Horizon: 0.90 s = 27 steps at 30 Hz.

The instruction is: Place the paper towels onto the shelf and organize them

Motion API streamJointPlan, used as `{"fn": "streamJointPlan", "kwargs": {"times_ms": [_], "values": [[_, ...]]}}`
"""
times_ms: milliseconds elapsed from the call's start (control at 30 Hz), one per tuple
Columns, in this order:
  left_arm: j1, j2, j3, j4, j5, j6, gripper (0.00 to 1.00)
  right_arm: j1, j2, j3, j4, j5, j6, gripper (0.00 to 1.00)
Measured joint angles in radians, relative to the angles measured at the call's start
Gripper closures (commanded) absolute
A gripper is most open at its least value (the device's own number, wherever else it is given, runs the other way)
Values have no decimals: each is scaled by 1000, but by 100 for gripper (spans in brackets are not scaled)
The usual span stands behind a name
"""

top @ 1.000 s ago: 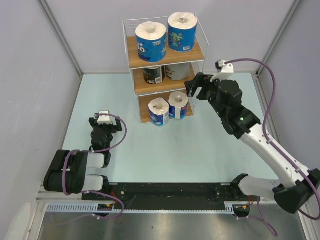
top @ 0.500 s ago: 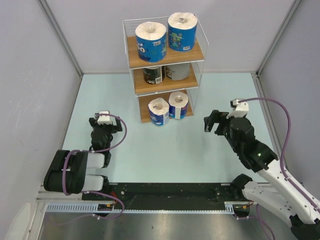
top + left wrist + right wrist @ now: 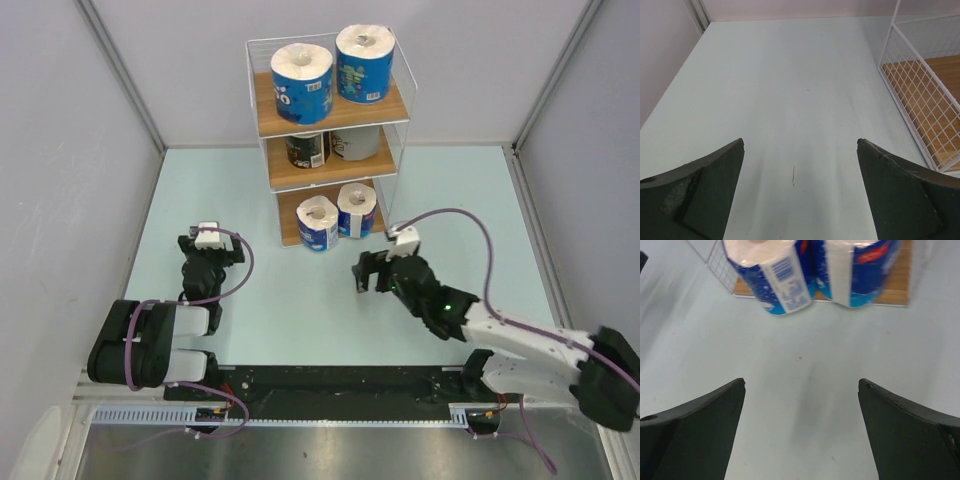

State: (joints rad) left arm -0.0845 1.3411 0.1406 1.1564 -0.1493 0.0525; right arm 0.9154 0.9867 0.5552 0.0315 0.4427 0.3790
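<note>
The shelf [image 3: 283,179] stands at the back middle of the table. Two blue-wrapped paper towels [image 3: 302,83] [image 3: 364,63] sit on its top board. A dark roll [image 3: 307,150] and a grey roll [image 3: 355,143] sit on the middle board. Two more blue rolls [image 3: 318,222] [image 3: 357,210] stand on the bottom board, also in the right wrist view [image 3: 775,275] [image 3: 860,270]. My right gripper [image 3: 370,274] [image 3: 801,385] is open and empty, low over the table just in front of the shelf. My left gripper [image 3: 205,243] [image 3: 800,145] is open and empty, to the left of the shelf [image 3: 920,100].
Grey walls close the table in on the left, back and right. A black rail [image 3: 340,385] runs along the near edge between the arm bases. The right arm's purple cable [image 3: 470,225] loops above the table.
My right arm has drawn back from the shelf's middle tier, swung down and moved left, ending low in front of the bottom tier. The left arm has not moved.
</note>
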Motion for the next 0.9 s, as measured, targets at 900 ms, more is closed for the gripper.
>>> {"fn": "streamJointPlan", "kwargs": {"times_ms": [900], "values": [[0,0,1,0,0,0,0,-39,800,322,621,8,-97,0]]}}
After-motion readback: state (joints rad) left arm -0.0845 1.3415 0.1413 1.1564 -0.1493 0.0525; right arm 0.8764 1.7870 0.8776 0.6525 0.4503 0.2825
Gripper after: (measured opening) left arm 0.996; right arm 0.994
